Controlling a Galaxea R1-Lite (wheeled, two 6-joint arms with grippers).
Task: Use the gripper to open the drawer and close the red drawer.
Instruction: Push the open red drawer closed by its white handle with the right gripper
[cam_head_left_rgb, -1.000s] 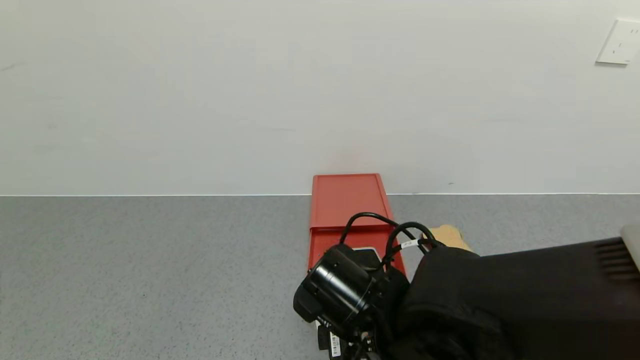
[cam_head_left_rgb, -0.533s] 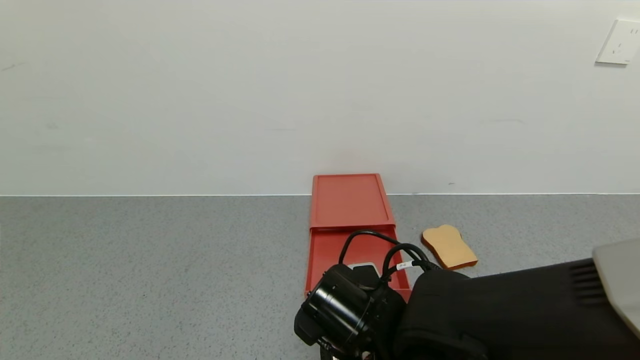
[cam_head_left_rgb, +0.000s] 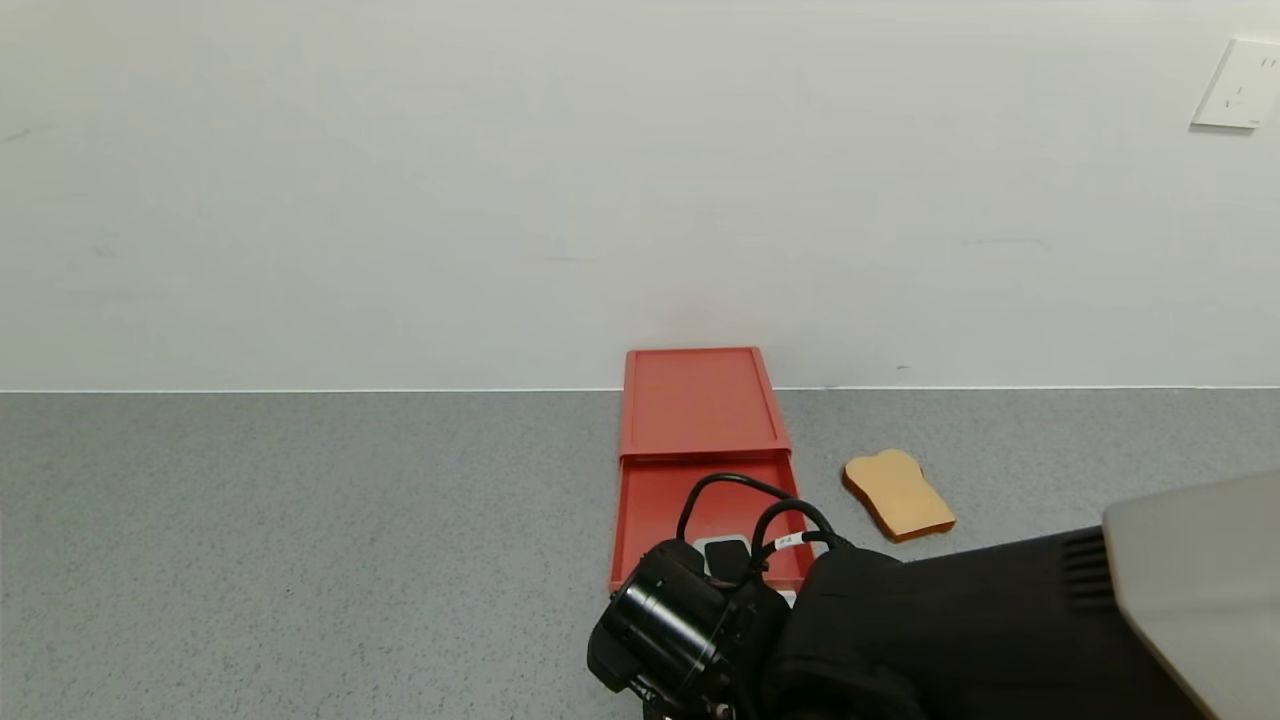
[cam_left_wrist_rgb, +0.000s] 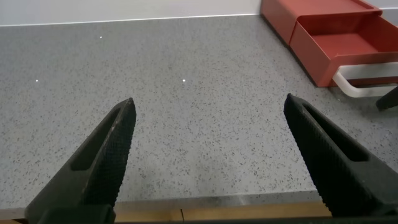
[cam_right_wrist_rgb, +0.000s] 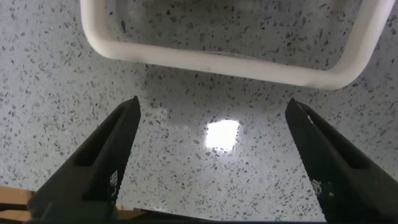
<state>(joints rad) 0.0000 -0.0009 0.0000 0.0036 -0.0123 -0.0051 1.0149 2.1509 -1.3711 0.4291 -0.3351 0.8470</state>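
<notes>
Right gripper (cam_right_wrist_rgb: 208, 165) sits nearest me, fingers spread and released, just short of the white handle (cam_right_wrist_rgb: 217, 62). Red drawer (cam_head_left_rgb: 703, 480) beyond, tray out, box against wall. I judge opening done; next, push the handle inward.

Left gripper (cam_left_wrist_rgb: 214, 155) parked aside, fingers spread.

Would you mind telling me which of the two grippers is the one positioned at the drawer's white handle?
The right gripper: its open fingers sit just clear of the white handle of the pulled-out red drawer. The left gripper hovers over bare table, off to the side.

spread pincer (cam_right_wrist_rgb: 211, 162) below white handle (cam_right_wrist_rgb: 217, 59)
</notes>
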